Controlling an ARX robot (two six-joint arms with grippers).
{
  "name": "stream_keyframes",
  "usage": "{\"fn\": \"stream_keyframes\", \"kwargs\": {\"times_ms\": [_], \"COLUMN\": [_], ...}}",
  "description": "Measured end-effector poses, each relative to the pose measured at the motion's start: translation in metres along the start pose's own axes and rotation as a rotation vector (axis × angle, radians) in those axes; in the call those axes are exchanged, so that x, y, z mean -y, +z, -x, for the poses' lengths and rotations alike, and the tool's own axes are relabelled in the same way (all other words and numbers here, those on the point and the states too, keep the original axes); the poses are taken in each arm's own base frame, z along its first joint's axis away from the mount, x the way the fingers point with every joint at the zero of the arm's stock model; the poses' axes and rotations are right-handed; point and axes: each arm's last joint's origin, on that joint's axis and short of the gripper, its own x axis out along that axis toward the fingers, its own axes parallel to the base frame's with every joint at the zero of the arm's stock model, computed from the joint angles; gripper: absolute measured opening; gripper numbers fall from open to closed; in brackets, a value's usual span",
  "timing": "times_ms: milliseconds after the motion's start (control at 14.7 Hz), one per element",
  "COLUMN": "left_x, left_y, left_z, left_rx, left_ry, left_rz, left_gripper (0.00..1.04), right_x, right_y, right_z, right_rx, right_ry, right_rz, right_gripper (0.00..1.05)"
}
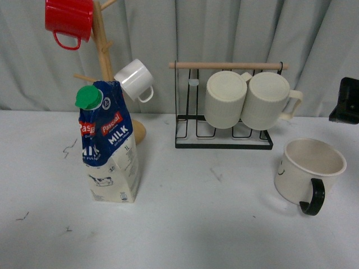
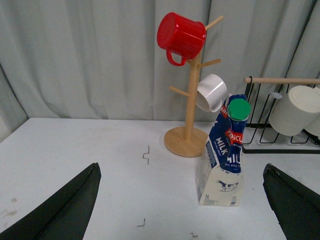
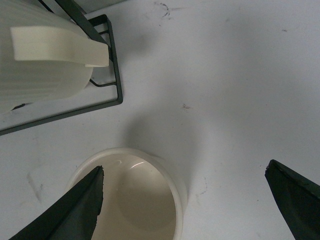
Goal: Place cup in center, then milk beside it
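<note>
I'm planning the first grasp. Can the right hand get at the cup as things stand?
Probably yes. The right hand hovers open over the cup, whose mouth faces up, uncovered. The rack stands near but apart, so it should not block a descent.

Tapered, matte dark-grey fingers (image 2: 65,210) are seen on the left gripper (image 2: 181,166) and right gripper (image 3: 185,166); a black housing (image 1: 348,101) is glimpsed.

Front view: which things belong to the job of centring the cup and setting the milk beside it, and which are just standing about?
Job: cup, milk carton.
Standing about: red mug, small white cup, mug tree, two ribbed mugs, rack.
</note>
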Motion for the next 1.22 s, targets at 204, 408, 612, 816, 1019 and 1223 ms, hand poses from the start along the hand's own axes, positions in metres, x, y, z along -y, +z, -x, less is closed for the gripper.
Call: {"fn": "stream_keyframes", "kwargs": {"times_ms": [204,408,612,816,1019,1223], "left_x": [0.0,0.0,0.0,0.0,0.0,0.0], "left_y": [0.0,0.0,0.0,0.0,0.0,0.0], "left_z": [0.0,0.0,0.0,0.0,0.0,0.0], "left_rx": [0.0,0.0,0.0,0.0,0.0,0.0], "left_ry": [0.0,0.0,0.0,0.0,0.0,0.0], "left_rz": [0.0,0.0,0.0,0.0,0.0,0.0], "left_gripper": [0.98,0.98,0.98,0.98,0.98,0.98], "right_x": [-0.001,-0.002,-0.005,-0.007,-0.007,-0.009], "right_y": [-0.013,-0.025,-0.036,-0.037,-0.037,-0.037], "right_z": [-0.02,-0.034,-0.041,-0.041,-0.042,-0.042], "right_rx": [-0.083,-0.126,-0.148,-0.151,-0.149,-0.148], "right_ry": [-0.013,-0.015,-0.011,-0.01,-0.008,-0.009], "right_rz": [-0.014,-0.026,-0.027,-0.024,-0.023,-0.019], "right_gripper": [0.98,0.98,0.9,0.79,0.69,0.59]}}
